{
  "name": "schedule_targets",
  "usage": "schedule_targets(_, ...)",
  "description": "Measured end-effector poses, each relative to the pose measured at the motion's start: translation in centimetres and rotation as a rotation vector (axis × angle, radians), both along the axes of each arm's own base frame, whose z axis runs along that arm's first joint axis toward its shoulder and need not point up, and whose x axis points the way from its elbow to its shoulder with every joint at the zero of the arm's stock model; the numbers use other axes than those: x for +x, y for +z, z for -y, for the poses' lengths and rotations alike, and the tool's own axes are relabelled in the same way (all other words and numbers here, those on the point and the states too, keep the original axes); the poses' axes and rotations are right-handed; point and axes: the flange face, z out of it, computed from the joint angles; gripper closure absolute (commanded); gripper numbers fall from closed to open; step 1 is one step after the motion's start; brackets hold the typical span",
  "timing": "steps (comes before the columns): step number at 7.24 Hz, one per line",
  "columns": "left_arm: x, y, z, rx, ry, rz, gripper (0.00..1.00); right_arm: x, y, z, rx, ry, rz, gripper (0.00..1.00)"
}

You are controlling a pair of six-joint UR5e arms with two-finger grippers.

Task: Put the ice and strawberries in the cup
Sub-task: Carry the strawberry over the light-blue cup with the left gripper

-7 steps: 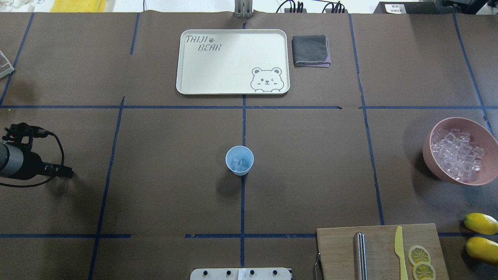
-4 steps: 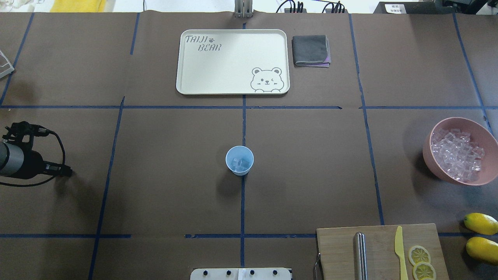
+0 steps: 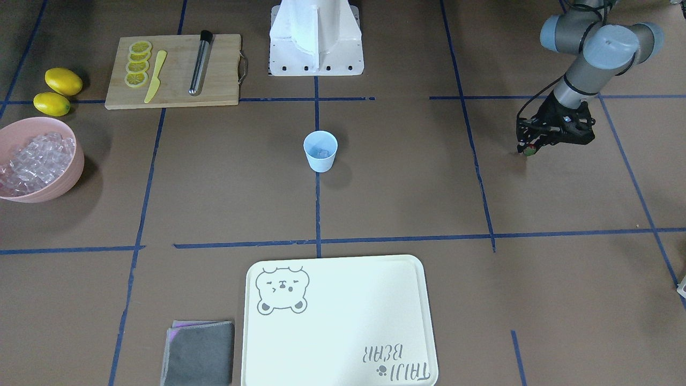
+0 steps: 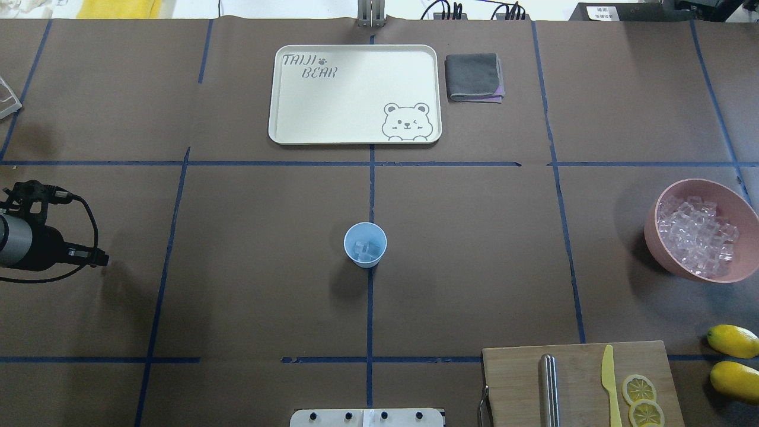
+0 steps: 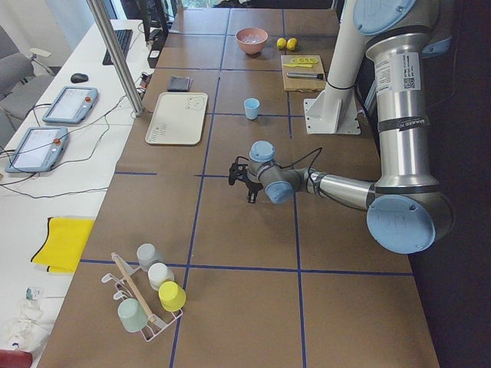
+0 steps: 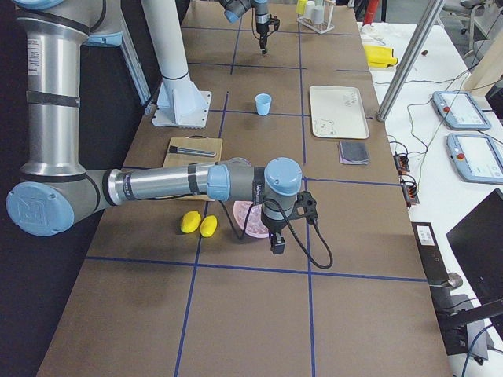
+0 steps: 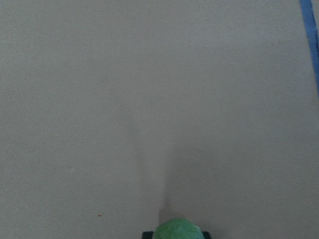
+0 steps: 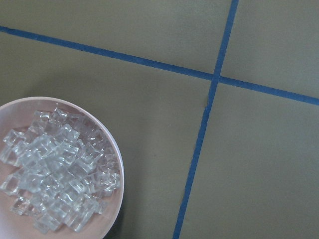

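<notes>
The light-blue cup (image 4: 365, 244) stands at the table's middle with a few pieces of ice (image 4: 366, 249) inside; it also shows in the front view (image 3: 320, 153). More ice (image 4: 697, 236) fills the pink bowl (image 4: 735, 276) at the right, also in the right wrist view (image 8: 59, 185). My left gripper (image 3: 528, 150) is far to the cup's left, low over the table, shut on the strawberry (image 3: 529, 152). The strawberry's green cap (image 7: 177, 231) shows in the left wrist view. My right gripper (image 6: 277, 245) hangs beside the bowl. I cannot tell if it is open or shut.
A cream bear tray (image 4: 284, 133) and a folded grey cloth (image 4: 474, 77) lie at the far side. A cutting board (image 4: 516, 379) holds a metal rod, a yellow knife and lemon slices. Two lemons (image 4: 733, 341) lie beside it. A cup rack (image 5: 146, 303) stands at the table's left end.
My left arm has drawn back slightly toward the table's left edge, with the gripper now shut. The cup and the bowl have not moved.
</notes>
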Motion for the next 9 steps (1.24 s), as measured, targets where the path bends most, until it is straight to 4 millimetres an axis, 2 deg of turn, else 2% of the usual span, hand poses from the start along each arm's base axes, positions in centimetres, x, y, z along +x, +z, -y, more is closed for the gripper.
schedule_targets(1,-0.1,-3.1,-0.3,-0.029,0.017,0.007,0.92,0.0,0.0,0.0,-0.002,0.002,0.0,0.01)
schedule_targets(2,-0.1,-7.1,-0.5,-0.053,0.025,0.02,0.92,0.0,-0.1,0.0,-0.002,0.003,0.0,0.01)
schedule_targets(3,0.4,-12.1,-0.1,-0.071,0.028,0.035,0.92,0.0,-0.1,0.0,-0.002,0.004,0.0,0.01)
schedule_targets(6,3.5,-29.6,2.1,-0.111,0.03,0.071,0.91,0.0,-0.1,0.0,-0.001,0.004,0.0,0.01)
schedule_targets(7,4.7,-33.4,2.0,-0.126,0.026,0.064,0.9,0.0,-0.1,0.0,0.0,0.004,0.0,0.01)
schedule_targets(8,6.9,-36.2,1.8,-0.153,0.012,0.054,0.9,0.0,-0.1,0.0,-0.001,0.004,0.0,0.01)
schedule_targets(9,10.2,-38.8,2.0,-0.174,-0.008,0.045,0.89,0.0,-0.2,0.0,-0.001,0.004,0.0,0.01)
